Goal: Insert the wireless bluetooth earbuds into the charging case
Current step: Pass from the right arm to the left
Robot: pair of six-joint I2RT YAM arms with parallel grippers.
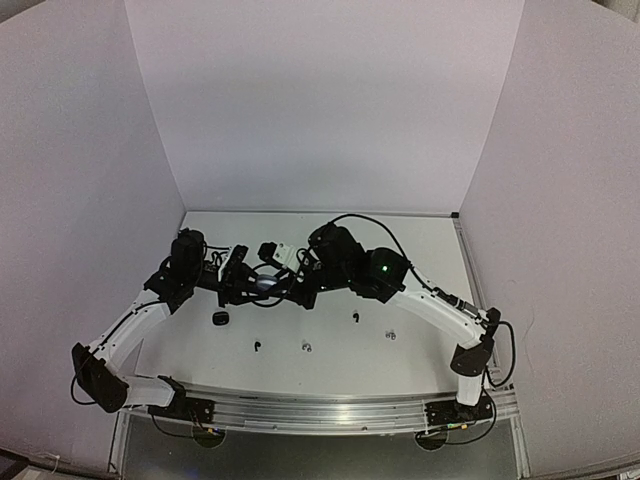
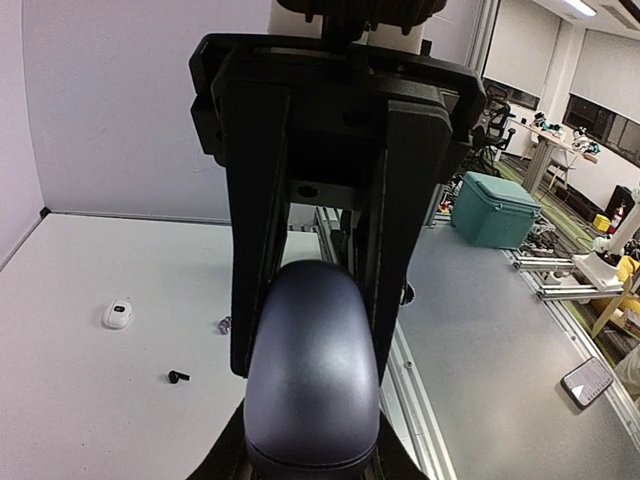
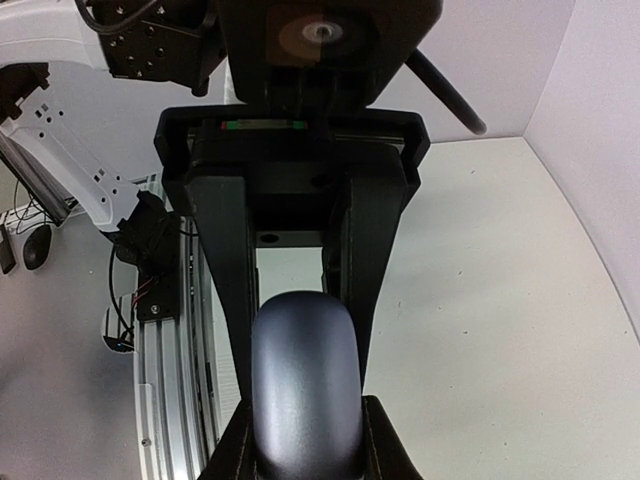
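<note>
A grey case [image 2: 312, 410] is pinched from opposite ends by the left tool [image 2: 312, 365] and the right tool [image 3: 300, 378] and is held over the middle of the surface [image 1: 420, 260]. Closer to the near edge, loose earbuds are seen lying well apart: one black earbud [image 1: 256, 346], a second black earbud [image 1: 355, 317] and a pale earbud [image 1: 306, 347] between them.

White panel walls [image 1: 320, 100] box in a white table [image 1: 430, 260]; beyond it grey floor [image 2: 480, 340], teal crate [image 2: 495, 208], cluttered desk [image 2: 560, 140], office chair [image 2: 495, 125], ceiling strip light [image 2: 585, 8] on.
</note>
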